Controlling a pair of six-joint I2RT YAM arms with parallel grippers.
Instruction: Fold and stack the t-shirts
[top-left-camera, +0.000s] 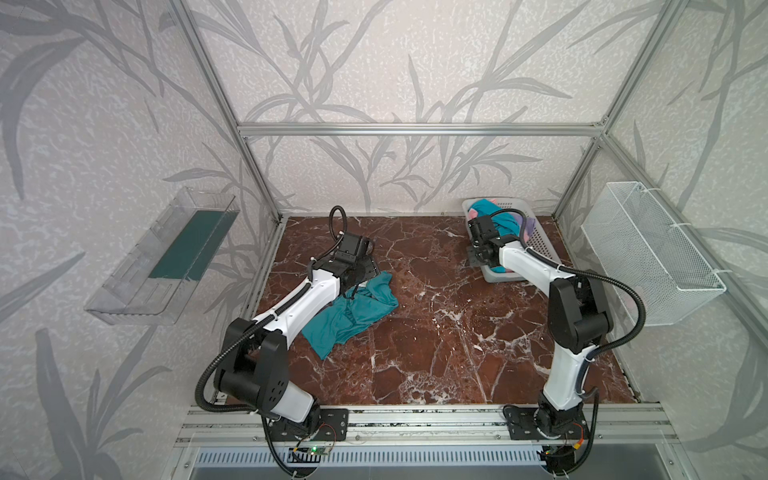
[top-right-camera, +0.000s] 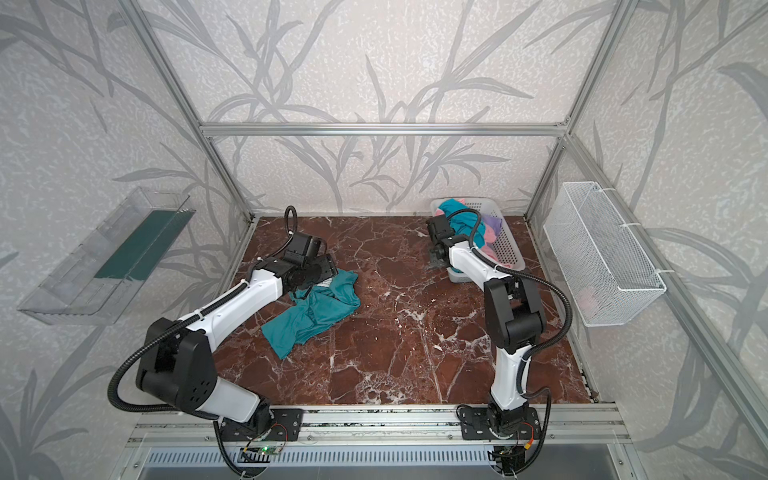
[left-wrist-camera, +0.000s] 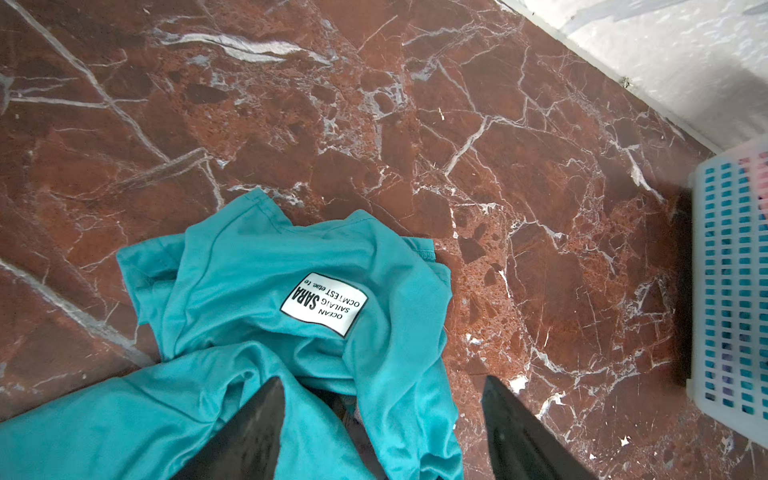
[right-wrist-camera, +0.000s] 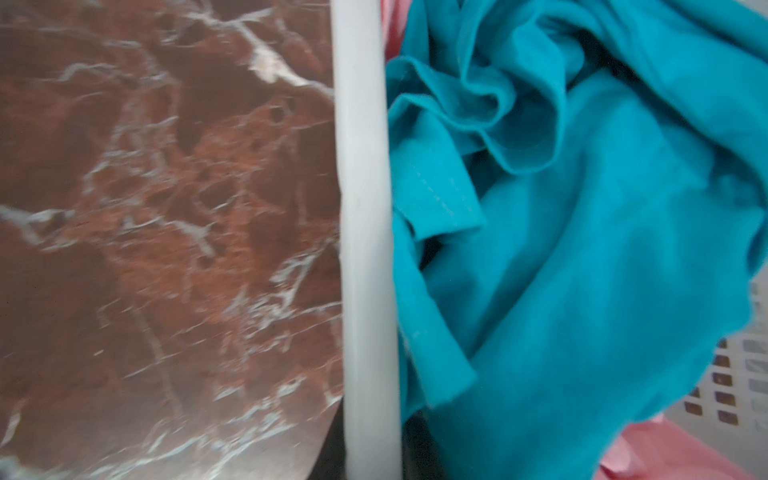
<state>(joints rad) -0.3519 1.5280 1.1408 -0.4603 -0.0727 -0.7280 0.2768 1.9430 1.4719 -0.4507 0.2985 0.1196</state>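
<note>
Left wrist view: teal t-shirt (left-wrist-camera: 270, 257) lies partly beneath the spread left claw (left-wrist-camera: 384, 379).

Two teal jersey t-shirts are in view: one (top-left-camera: 353, 311) crumpled on the red-brown marble tabletop (top-left-camera: 436, 340), one (right-wrist-camera: 582, 249) heaped in the single grey perforated plastic basket (top-left-camera: 542, 245). The basket also holds one pink cloth bundle (right-wrist-camera: 673, 453) and one lilac cloth bundle (top-right-camera: 493, 221). There is one white wire-mesh basket (top-left-camera: 648, 249), one clear plastic wall tray (top-left-camera: 162, 257) and two white-and-black robot arms (top-left-camera: 299, 303) (top-left-camera: 523, 257).
</note>
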